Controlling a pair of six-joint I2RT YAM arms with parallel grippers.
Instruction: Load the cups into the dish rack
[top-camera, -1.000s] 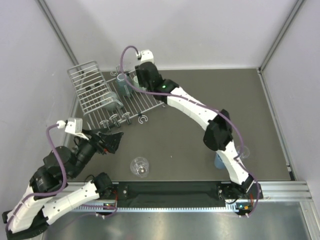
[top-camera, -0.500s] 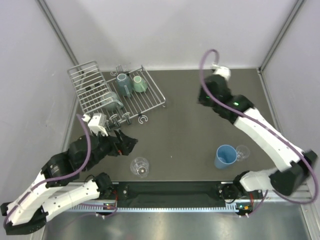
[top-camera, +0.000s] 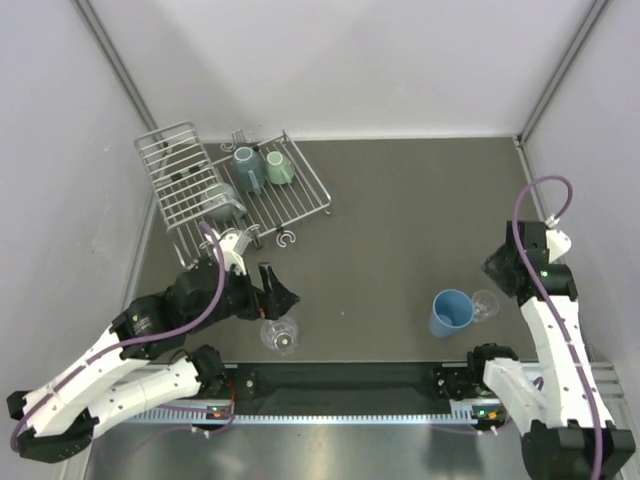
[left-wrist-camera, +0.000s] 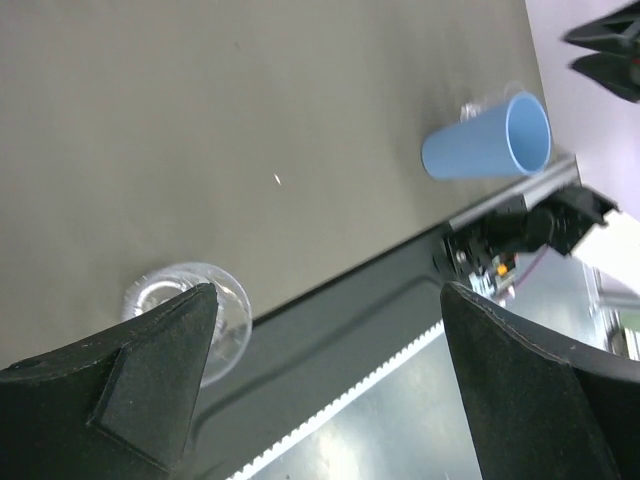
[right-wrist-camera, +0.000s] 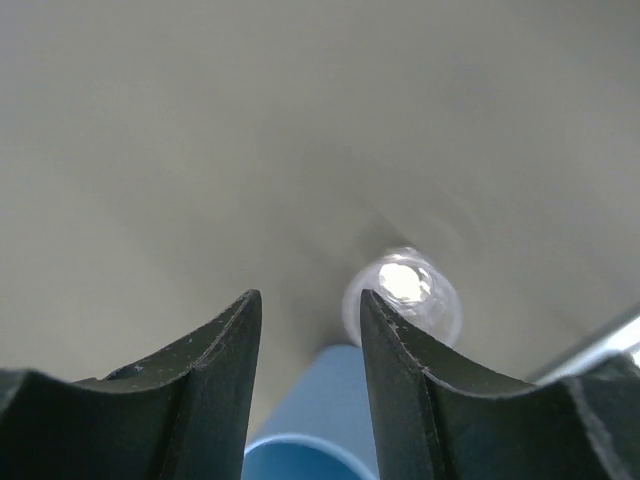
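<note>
Right wrist: blue tumbler (right-wrist-camera: 315, 405) cropped, sm glass (right-wrist-camera: 402, 300) blurry.

Blue tumbler (right-wrist-camera: 320, 400) cut off at right wrist view's bottom edge, small glass (right-wrist-camera: 403, 297) just beyond it blurred; larger glass (left-wrist-camera: 232, 320) half hidden behind a finger (left-wrist-camera: 130, 380) of the left gripper (left-wrist-camera: 325, 290) in left wrist view.
</note>
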